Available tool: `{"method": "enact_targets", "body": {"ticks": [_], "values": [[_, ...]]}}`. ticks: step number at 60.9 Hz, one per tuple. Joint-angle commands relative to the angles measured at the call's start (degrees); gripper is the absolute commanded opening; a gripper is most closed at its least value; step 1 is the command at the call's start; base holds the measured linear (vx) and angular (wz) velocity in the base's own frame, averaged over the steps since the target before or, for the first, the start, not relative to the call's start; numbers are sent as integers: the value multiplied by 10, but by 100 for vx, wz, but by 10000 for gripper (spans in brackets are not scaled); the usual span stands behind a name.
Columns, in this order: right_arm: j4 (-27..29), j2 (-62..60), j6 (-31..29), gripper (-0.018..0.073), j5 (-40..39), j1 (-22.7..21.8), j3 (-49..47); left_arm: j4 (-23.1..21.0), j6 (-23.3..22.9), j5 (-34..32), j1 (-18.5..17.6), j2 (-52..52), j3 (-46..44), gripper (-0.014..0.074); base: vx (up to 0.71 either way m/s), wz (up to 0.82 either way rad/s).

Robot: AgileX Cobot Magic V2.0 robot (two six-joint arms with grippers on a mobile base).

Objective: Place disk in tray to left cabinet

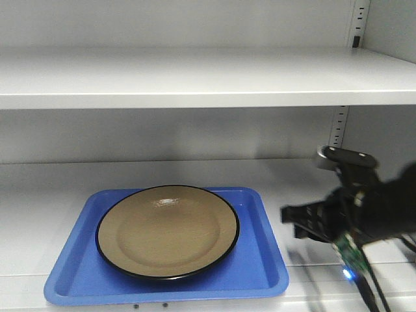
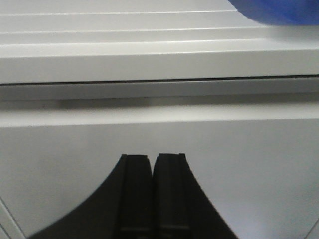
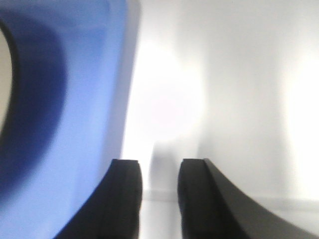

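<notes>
The tan disk (image 1: 168,231) with a thin black rim lies flat in the blue tray (image 1: 260,263). The tray rests on the lower white shelf (image 1: 39,188) of the left cabinet, near the shelf's front edge. My right gripper (image 1: 294,224) hovers just right of the tray, apart from it. The right wrist view shows this gripper (image 3: 159,167) open, with only white shelf between its fingers; the tray (image 3: 84,99) and a sliver of the disk (image 3: 4,79) lie to its left. My left gripper (image 2: 152,158) is shut on nothing, facing the white cabinet front below a corner of the tray (image 2: 279,12).
An upper white shelf (image 1: 195,84) spans the cabinet above the tray. A perforated shelf rail (image 1: 337,127) runs up the back right corner. The lower shelf's front lip (image 2: 149,64) crosses the left wrist view.
</notes>
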Motion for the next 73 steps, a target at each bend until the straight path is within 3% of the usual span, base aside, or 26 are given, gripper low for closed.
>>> {"method": "enact_targets", "body": {"ticks": [1, 9, 31, 39, 53, 62, 65, 73], "values": [[-46, -100, -6, 225, -67, -4, 47, -6, -5, -43, 0, -10, 8, -6, 0, 0], [-101, -215, -6, 162, -92, -7, 147, -6, -5, -43, 0, -10, 8, -6, 0, 0], [-125, -528, -5, -14, -205, -72, 426, -6, -5, -43, 0, -10, 8, -6, 0, 0], [-157, -649, -5, -10, -205, -83, 514, -6, -5, -43, 0, -10, 8, -6, 0, 0], [-145, -778, -5, -8, -210, -83, 632, -6, -5, -43, 0, -10, 8, -6, 0, 0], [-150, -856, -5, -8, -276, -83, 718, -6, -5, -43, 0, -10, 8, -6, 0, 0], [-152, -860, -5, -8, -243, -83, 713, -6, -5, -43, 0, -9, 8, -6, 0, 0], [-163, -859, -6, -8, -248, -79, 715, -6, -5, -41, 0, -9, 8, -6, 0, 0]]}}
